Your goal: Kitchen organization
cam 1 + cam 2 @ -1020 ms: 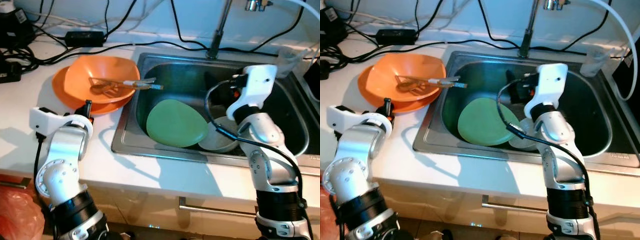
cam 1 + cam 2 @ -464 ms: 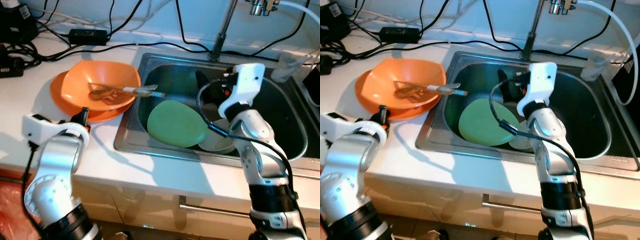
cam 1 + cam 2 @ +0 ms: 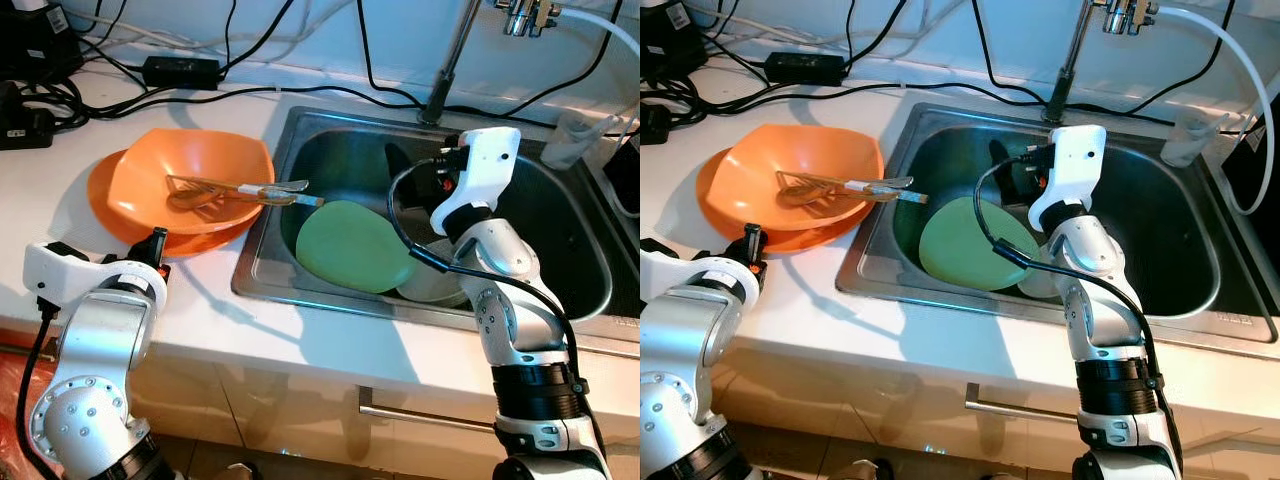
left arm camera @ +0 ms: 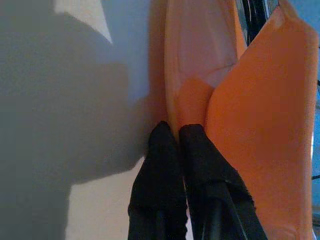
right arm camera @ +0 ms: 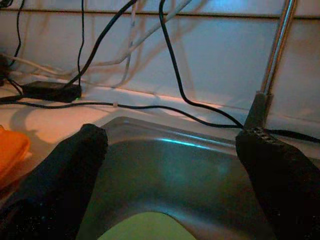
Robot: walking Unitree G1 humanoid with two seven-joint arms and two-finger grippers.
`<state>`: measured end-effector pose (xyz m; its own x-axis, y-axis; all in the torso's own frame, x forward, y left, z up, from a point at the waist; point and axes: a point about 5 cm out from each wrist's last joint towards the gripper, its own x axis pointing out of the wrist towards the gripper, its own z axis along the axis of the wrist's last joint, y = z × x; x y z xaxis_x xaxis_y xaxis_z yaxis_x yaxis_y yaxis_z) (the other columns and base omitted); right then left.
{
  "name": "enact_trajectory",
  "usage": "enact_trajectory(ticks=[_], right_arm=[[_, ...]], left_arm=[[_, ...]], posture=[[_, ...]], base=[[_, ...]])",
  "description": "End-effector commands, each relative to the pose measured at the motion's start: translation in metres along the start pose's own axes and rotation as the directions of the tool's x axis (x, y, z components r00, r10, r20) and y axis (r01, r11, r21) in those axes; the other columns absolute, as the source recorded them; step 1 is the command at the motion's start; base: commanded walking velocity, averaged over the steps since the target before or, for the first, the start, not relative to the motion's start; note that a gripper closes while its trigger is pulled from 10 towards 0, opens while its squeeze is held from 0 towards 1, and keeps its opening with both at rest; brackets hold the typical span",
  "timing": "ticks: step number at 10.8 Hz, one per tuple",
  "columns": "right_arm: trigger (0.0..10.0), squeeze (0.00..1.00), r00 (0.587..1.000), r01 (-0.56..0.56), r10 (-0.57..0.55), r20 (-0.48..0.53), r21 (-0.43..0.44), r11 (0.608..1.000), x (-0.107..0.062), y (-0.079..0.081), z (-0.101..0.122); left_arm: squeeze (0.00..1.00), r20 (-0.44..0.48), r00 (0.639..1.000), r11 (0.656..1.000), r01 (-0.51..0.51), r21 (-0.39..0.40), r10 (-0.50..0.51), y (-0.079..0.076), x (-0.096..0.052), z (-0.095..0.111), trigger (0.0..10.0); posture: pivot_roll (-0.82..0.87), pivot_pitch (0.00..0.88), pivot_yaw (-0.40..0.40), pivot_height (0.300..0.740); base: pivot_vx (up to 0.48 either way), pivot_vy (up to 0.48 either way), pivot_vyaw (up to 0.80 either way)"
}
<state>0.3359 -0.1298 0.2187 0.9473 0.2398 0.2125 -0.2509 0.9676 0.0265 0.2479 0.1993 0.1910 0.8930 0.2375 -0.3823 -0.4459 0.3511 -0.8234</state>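
Claw L [image 4: 175, 137] pinched at orange plate [image 4: 192, 65] rim; R claw [image 5: 175, 165] wide over sink [image 5: 200, 165].

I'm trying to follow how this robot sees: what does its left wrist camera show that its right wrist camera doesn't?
Left wrist camera: the left hand, fingers together, at the rim of the orange plate under an orange bowl on the white counter. Right wrist camera: the right hand, fingers wide apart, over the steel sink, the green plate, the faucet and cables. Both show black fingers and some orange dishware.
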Motion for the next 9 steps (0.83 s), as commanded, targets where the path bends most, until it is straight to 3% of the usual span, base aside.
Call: enact_trajectory(ticks=[1,2,7,9], right_arm=[[10.0,0.00,1.000,-0.010,0.010,0.020,-0.005,1.000,0.003,0.000,0.004],[10.0,0.00,1.000,-0.004,0.005,0.022,-0.006,1.000,0.002,-0.001,0.004],[10.0,0.00,1.000,0.001,-0.001,0.028,0.000,1.000,0.003,0.000,0.003],[10.0,0.00,1.000,0.005,-0.006,0.028,0.002,1.000,0.003,0.000,0.002]], left_arm=[[0.92,-0.089,0.978,0.981,-0.188,0.041,0.191,0.034,0.008,-0.019,10.0],[1.00,-0.089,0.979,0.983,-0.180,0.040,0.183,0.033,0.009,-0.018,10.0],[1.00,-0.074,0.988,0.990,-0.131,0.057,0.135,0.025,0.010,-0.013,10.0],[1.00,-0.082,0.994,0.986,-0.052,0.160,0.066,0.018,0.011,-0.011,10.0]], posture=[[0.09,0.103,-0.079,0.740],[0.09,0.102,-0.075,0.740],[0.09,0.099,-0.070,0.740],[0.09,0.098,-0.067,0.740]], base=[[0.000,0.000,0.00],[0.000,0.000,0.00],[0.000,0.000,0.00],[0.000,0.000,0.00]])
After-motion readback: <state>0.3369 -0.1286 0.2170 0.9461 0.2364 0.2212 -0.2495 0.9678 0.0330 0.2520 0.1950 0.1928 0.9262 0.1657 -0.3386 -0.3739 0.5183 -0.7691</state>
